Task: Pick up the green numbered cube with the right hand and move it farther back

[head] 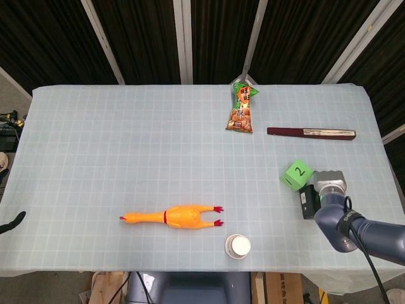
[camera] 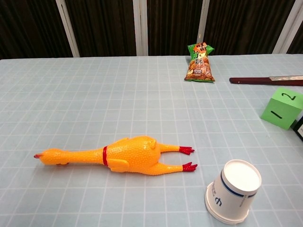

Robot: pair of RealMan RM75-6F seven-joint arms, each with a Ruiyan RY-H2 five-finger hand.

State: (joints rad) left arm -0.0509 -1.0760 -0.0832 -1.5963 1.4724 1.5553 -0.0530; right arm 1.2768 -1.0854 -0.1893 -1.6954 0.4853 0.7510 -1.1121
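The green numbered cube [head: 296, 175] sits near the table's right edge, tipped on an edge, with its "2" face up and its "1" face toward me. The chest view shows the cube [camera: 282, 108] tilted at the far right. My right hand [head: 309, 201] is pressed against the cube's right side. The wrist hides the fingers, and none of the hand [camera: 299, 128] shows in the chest view. A dark sliver of my left hand [head: 11, 222] pokes in at the left edge, off the table.
A dark flat stick [head: 311, 133] lies behind the cube, and a green snack bag [head: 241, 107] lies at the back centre. A yellow rubber chicken [head: 172, 216] and an upside-down white paper cup [head: 238, 246] are near the front edge.
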